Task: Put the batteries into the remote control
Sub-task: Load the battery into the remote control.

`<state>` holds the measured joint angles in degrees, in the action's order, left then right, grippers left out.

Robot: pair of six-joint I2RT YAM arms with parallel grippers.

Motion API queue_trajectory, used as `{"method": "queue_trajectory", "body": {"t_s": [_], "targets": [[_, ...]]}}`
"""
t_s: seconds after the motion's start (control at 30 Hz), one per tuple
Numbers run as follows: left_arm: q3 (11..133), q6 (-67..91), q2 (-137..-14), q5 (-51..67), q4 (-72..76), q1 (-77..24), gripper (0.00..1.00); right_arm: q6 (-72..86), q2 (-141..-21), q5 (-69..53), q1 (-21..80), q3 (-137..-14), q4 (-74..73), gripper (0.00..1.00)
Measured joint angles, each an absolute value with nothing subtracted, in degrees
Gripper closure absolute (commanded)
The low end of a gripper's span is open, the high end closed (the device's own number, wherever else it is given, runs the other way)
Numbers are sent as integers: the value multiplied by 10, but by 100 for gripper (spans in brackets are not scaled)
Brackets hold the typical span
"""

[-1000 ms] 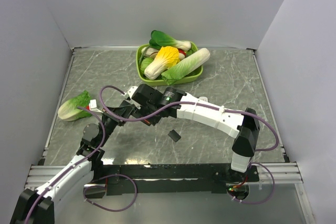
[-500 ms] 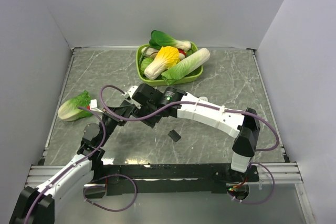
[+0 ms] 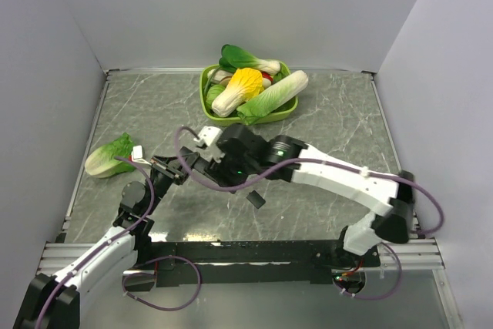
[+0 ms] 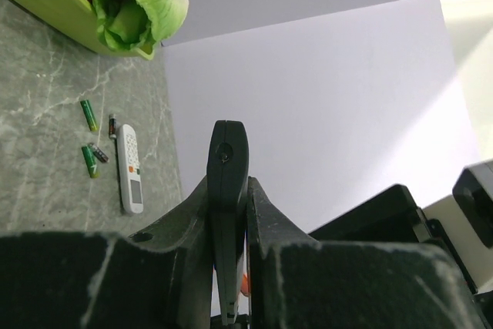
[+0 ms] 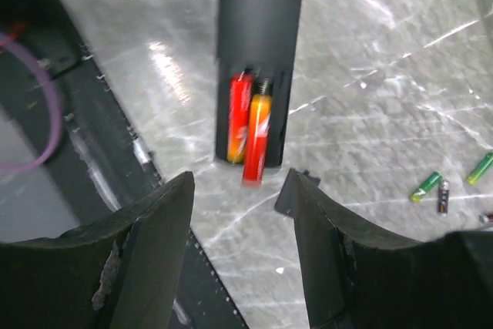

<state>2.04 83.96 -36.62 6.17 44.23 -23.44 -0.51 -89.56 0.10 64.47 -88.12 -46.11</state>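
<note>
**Remote in left grip, two cells in the bay**

Remote control (image 5: 258, 21): black bar, held off the table (image 3: 331, 125), clamped edge-on in the left gripper (image 4: 229, 217). The battery bay is uncovered and faces the right wrist camera.

In the bay, side by side: red battery (image 5: 239, 113) and orange battery (image 5: 258, 140). The orange one overhangs the remote's end. Its tip is blurred, so I cannot tell whether it is seated.

Right gripper (image 5: 243, 190): jaws apart, holding nothing, just short of that end of the remote.

Loose batteries (image 5: 425, 186), green-wrapped, lie on the table near the white remote (image 4: 129, 169). The black cover piece (image 3: 256, 199) lies apart from them.

Further out: green bowl (image 4: 46, 9) of vegetables at the back, lettuce (image 3: 109, 156) at the left.
</note>
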Motion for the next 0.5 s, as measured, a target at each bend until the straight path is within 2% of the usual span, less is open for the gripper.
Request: {"method": "queue_trajectory", "body": {"t_s": [0.3, 0.5], "targets": [[20, 851, -346, 72, 425, -234, 99, -21, -693, -146, 568, -686, -291, 42], [20, 854, -347, 92, 409, -234, 99, -34, -652, -260, 521, -598, -193, 52]]}}
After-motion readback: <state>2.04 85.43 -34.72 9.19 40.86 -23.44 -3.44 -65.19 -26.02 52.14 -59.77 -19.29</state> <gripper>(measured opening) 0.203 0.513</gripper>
